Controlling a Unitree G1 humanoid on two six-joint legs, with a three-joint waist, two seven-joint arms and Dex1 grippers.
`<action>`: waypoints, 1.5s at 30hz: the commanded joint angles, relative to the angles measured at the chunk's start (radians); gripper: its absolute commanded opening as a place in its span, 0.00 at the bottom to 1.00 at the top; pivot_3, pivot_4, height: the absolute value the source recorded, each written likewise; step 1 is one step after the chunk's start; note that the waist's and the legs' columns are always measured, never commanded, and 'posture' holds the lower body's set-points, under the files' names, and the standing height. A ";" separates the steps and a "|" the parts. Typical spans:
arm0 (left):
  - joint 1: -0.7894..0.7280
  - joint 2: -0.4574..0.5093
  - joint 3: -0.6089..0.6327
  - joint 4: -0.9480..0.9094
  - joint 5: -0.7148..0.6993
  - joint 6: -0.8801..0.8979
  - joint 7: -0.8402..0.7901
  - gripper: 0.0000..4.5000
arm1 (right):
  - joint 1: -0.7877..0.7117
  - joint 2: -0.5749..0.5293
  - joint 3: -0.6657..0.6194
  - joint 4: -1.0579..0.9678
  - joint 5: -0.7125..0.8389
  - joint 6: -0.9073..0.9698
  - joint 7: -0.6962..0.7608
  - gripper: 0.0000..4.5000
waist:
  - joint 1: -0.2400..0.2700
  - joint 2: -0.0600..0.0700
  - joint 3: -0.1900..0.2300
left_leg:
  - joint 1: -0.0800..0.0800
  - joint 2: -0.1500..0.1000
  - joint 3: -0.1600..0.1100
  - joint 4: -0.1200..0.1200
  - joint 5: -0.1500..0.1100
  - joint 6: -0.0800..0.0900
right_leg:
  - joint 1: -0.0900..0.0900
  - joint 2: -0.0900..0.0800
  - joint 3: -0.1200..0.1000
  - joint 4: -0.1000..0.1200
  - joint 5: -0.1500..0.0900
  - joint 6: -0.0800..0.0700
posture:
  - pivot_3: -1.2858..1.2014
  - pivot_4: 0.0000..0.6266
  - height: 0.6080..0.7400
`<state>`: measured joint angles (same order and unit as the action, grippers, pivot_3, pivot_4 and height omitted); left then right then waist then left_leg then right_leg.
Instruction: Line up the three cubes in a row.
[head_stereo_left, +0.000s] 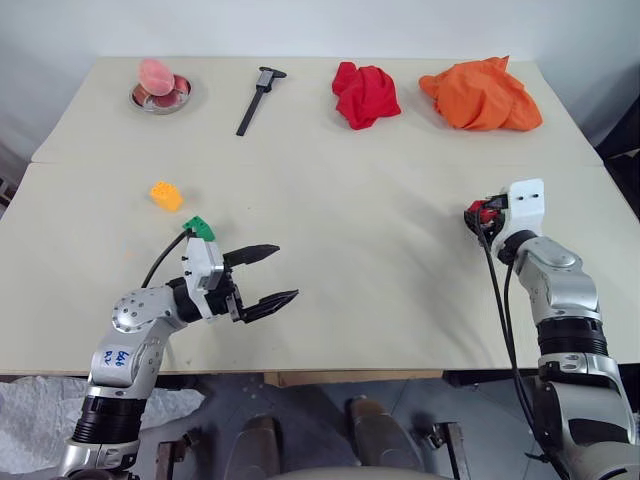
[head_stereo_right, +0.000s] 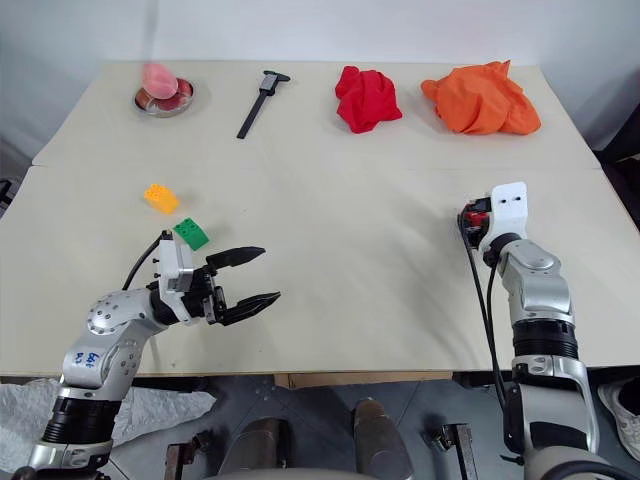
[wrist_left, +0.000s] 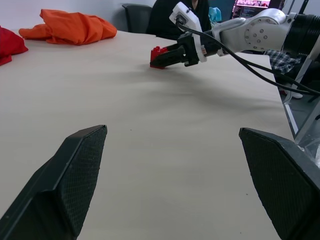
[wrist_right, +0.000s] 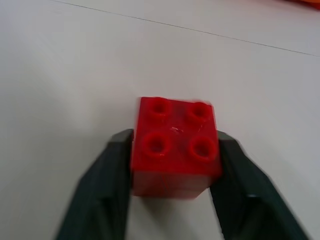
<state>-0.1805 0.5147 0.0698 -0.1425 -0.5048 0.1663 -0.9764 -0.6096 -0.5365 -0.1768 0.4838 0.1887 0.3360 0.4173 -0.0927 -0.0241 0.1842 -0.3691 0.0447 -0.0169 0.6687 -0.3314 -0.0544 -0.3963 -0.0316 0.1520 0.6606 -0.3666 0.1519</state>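
Clamping the red cube (wrist_right: 175, 147), right jaws hide its sides.

Pale table (head_stereo_left: 360, 250) — cubes (head_stereo_left: 166, 195), cloths (head_stereo_left: 365, 94), caliper (head_stereo_left: 259, 98), bowl (head_stereo_left: 160, 99).

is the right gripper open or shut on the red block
Shut on the red cube: the right gripper has a black finger pressed against each side of it, studs up.

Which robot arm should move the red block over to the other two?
The right: its end effector is shut on the red block. The left end effector hangs open near the green block.
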 joint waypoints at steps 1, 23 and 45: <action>0.013 0.017 0.033 -0.003 -0.012 -0.017 -0.013 1.00 | -0.008 -0.034 0.042 -0.042 0.017 -0.068 0.172 0.34 | -0.001 0.000 0.000 | 0.000 0.000 0.000 0.000 0.000 0.000 | 0.000 0.000 0.000 0.000 0.000 0.000 | 0.52 0.24 1.00; 0.229 0.077 0.155 -0.057 -0.028 -0.026 -0.020 1.00 | -0.391 0.067 0.394 0.551 -0.109 -0.715 1.179 0.34 | -0.033 0.002 0.001 | 0.002 -0.001 -0.002 0.000 0.001 -0.002 | 0.001 -0.016 -0.016 -0.001 0.000 -0.001 | 0.52 0.24 1.00; 0.552 -0.080 0.529 -0.064 -0.085 -0.125 0.195 1.00 | 0.065 -0.088 0.057 -0.137 0.308 -0.461 1.071 0.99 | -0.023 0.002 0.002 | 0.000 -0.001 -0.003 -0.002 -0.005 0.000 | 0.002 -0.025 -0.041 -0.003 0.001 -0.004 | 0.52 0.24 1.00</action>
<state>0.3522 0.4454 0.5321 -0.2039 -0.5550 0.0715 -0.8174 -0.5630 -0.6082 -0.0635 0.4520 0.4239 -0.1651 1.5073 -0.1158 -0.0217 0.1858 -0.3688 0.0428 -0.0198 0.6677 -0.3374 -0.0515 -0.3943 -0.0571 0.1112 0.6566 -0.3657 0.1481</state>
